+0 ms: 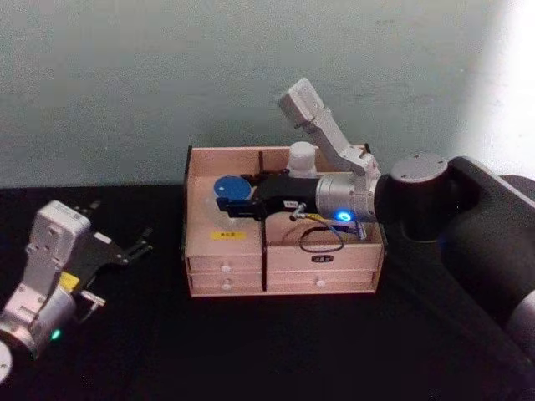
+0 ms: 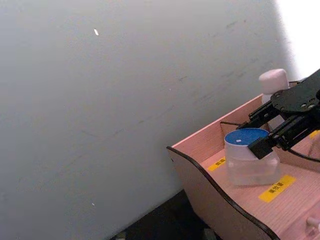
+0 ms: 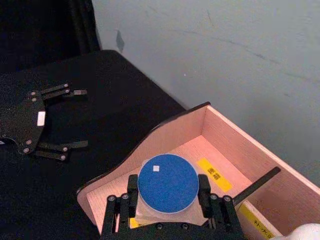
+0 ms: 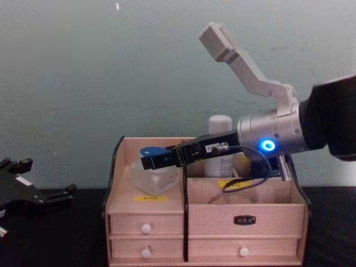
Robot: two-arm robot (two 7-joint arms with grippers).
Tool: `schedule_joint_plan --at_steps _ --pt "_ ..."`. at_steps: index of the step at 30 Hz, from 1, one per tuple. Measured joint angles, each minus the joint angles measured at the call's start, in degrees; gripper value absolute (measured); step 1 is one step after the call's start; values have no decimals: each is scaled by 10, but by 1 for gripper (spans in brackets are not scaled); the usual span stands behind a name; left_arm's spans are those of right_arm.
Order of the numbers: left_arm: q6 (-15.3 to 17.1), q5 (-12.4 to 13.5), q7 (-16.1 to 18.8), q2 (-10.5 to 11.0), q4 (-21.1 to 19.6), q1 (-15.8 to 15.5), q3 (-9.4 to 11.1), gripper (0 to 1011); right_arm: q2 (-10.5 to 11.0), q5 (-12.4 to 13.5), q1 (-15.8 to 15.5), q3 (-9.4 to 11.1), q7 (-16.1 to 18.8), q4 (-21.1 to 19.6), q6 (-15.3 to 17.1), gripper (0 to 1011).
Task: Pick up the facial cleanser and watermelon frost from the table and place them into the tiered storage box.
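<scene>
The right gripper clasps the watermelon frost inside the tiered storage box (left compartment); the left gripper rests spread wide.

Squat frosted jar: translucent body, round blue lid
Tall cylindrical bottle: white
Stepped wooden organiser: pale pink, dark edges, yellow labels, white knobs
Tabletop: black
</scene>
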Motion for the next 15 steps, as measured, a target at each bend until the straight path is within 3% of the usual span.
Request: schedule_joint_plan --at_steps 15 --pt "0 0 0 0 0 0 0 1001 1 -2 0 0 1 -1 0 718"
